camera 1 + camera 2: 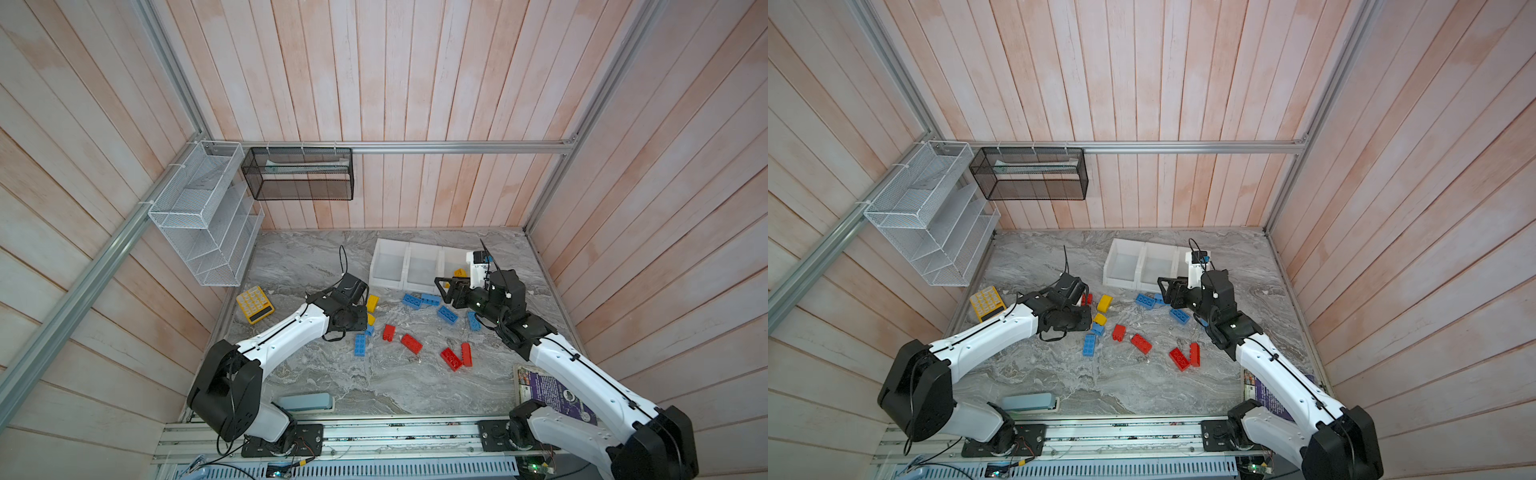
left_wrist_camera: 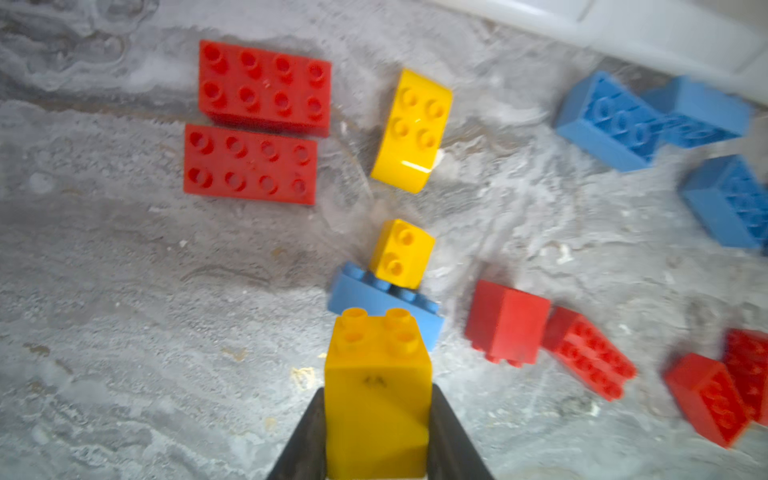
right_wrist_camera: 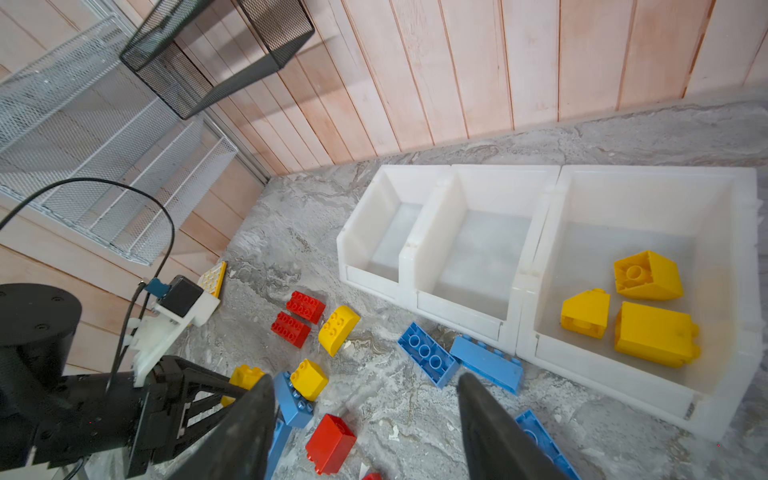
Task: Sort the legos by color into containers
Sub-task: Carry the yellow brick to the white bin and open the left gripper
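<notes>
Left claw (image 2: 376, 397) grips yellow brick (image 2: 376, 365); right claw (image 3: 365, 380) wide, empty. Next, I'd carry it to the yellows' bin (image 3: 648, 173).

Clad in glossy white shells along the long links of the left arm (image 1: 291, 340) and right arm (image 1: 582, 380), dotted with small dark screws. Capped with bulky matte-black joint housings (image 1: 224, 390). Strung with thin black cable (image 1: 274, 332) clipped along each shell. Fitted at the wrist with a white camera bracket (image 3: 178, 320), black module, blue plug. Tipped with dark grey, tapering fingers (image 3: 490, 415) on the right end effector (image 3: 365, 380).
</notes>
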`<state>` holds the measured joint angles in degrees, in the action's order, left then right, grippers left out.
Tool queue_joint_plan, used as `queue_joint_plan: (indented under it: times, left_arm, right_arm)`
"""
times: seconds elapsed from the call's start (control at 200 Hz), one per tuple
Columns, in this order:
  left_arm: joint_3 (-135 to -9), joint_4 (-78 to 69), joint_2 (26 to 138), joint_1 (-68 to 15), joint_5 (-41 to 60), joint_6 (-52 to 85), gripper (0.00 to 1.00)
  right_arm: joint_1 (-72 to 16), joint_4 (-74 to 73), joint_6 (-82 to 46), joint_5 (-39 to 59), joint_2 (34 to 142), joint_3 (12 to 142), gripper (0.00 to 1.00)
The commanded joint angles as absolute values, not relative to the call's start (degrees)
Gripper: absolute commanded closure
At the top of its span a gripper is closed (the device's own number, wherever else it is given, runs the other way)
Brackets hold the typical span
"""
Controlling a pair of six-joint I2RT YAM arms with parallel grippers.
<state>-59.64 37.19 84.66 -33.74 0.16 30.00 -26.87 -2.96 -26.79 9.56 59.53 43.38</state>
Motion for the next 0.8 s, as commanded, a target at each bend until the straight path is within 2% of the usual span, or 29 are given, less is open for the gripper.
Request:
queue_joint_plan:
  times: [0.0,0.295,0.795]
  left_arm:
    - [-64.18,34.23,85.02,-34.60,4.77,29.37,0.66]
    - [-77.97,27.56,98.01,-38.96,12.56,28.72,0.66]
    - [-111.70,23.96,126.65,-43.39,21.95,29.42,0.67]
  right_arm:
    - [-27.16,-2.73,-26.32,10.24,57.12,43.40,0.30]
    - [-27.25,-2.45,-25.98,10.49,52.77,42.80,0.30]
    - [-27.26,-0.90,-24.00,5.91,51.76,43.36,0.30]
